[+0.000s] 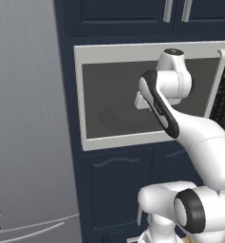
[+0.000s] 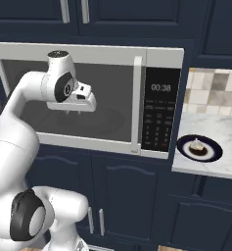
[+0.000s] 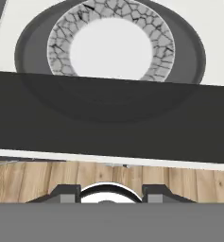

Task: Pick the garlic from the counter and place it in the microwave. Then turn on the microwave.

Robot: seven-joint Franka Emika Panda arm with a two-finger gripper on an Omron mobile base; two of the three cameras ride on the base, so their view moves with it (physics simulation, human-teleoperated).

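Observation:
The garlic (image 2: 197, 146), a small pale bulb, rests on a dark blue plate (image 2: 213, 150) on the marbled counter (image 2: 222, 125), right of the microwave (image 2: 88, 51). The microwave's door looks closed, with its long handle (image 2: 136, 105) beside the black keypad (image 2: 160, 122). My gripper (image 2: 73, 112) hangs fingers-down in front of the door glass, well left of the garlic. It is open, and in the hand view its tips (image 3: 108, 191) stand apart with nothing held. Beyond them, a crackle-patterned plate (image 3: 61, 42) lies on the turntable (image 3: 189, 56) inside the microwave (image 1: 133, 50).
A grey fridge (image 1: 23, 118) stands left of the microwave. Dark blue cabinets (image 2: 127, 196) run below it and above it. Wooden floor (image 3: 38, 175) lies beneath my hand. A tiled wall (image 2: 210, 86) backs the counter.

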